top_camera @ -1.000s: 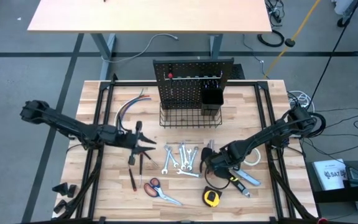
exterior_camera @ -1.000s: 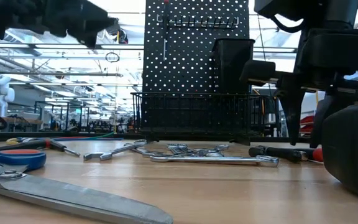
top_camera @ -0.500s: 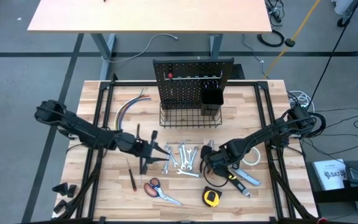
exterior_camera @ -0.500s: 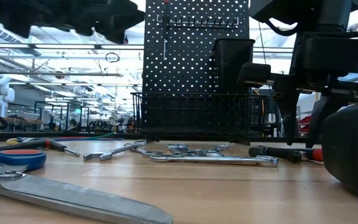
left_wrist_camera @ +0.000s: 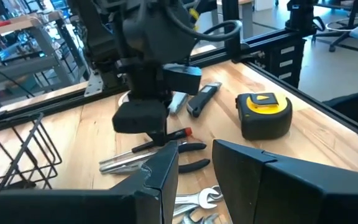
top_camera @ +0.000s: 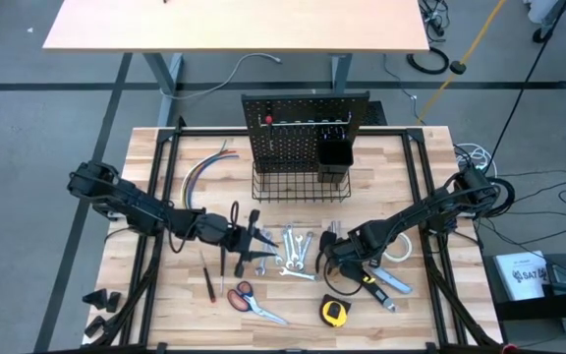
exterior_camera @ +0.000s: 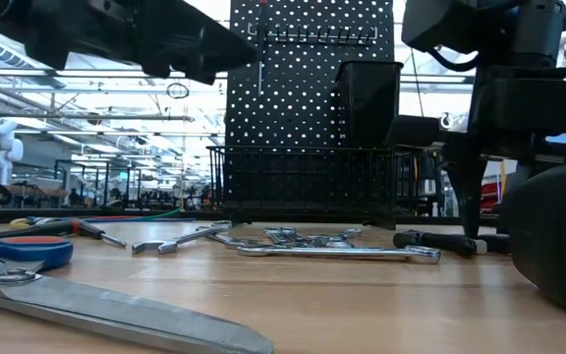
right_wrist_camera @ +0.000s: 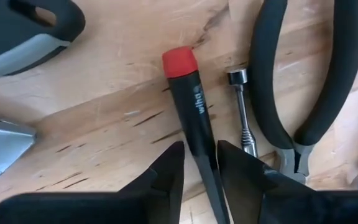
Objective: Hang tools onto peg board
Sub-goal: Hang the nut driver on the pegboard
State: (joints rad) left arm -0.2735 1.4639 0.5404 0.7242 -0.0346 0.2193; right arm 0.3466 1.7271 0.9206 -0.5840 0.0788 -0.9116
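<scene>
My right gripper (top_camera: 330, 258) points down at the table right of centre. Its fingers close on a black screwdriver (right_wrist_camera: 188, 93) with a red end cap, which lies flat. My left gripper (top_camera: 260, 241) hovers nearly level above the table, just left of the silver wrenches (top_camera: 289, 251). It is open by a narrow gap (left_wrist_camera: 196, 165) with nothing in it. The peg board (top_camera: 306, 123) stands upright at the far middle, and a red-handled tool (exterior_camera: 260, 49) hangs on it. My right gripper has the screwdriver's black handle (right_wrist_camera: 199, 146) between its two fingers, a little below the red cap. The fingers come from above, pointing down, and lie across the handle. The screwdriver lies flat on the wooden table.
Black-handled pliers (right_wrist_camera: 328, 74) and a thin metal bit (right_wrist_camera: 241, 106) lie right beside the screwdriver. The utility knife (right_wrist_camera: 17, 31) lies near it. The tape measure (top_camera: 334, 312), scissors (top_camera: 249, 298), tape roll (top_camera: 398, 251), coloured wires (top_camera: 204, 169), basket (top_camera: 301, 185) and cup (top_camera: 334, 155) are also there.
My left gripper has gone toward the table's right edge, from left of centre up to the wrenches, sinking a little and rolling slightly. Its fingers have kept the same gap. The tools on the table have not moved.
</scene>
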